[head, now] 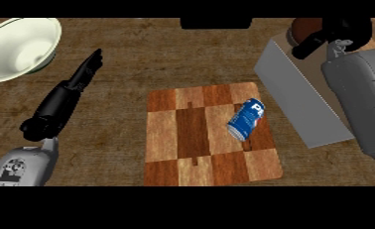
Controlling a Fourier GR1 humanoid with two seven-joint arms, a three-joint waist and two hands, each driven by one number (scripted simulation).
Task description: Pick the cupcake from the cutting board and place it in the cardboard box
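While the left hand [81,77] rests with straight fingers over the surface [168,59], the right hand [330,37] curls above the cardboard box [300,99]; cupcake hidden. A blue can [245,118] lies on the cutting board [190,139].

I see the checkered wooden cutting board [212,136] lying flat on the tabletop, its squares alternating between pale and dark reddish brown, its long side running away from me and turned slightly. The grey-walled cardboard box [296,94] sits just beside the board's far right corner, open at the top and set at an angle. I cannot make out the cupcake anywhere on the board, and most of the box's inside is hidden from me.
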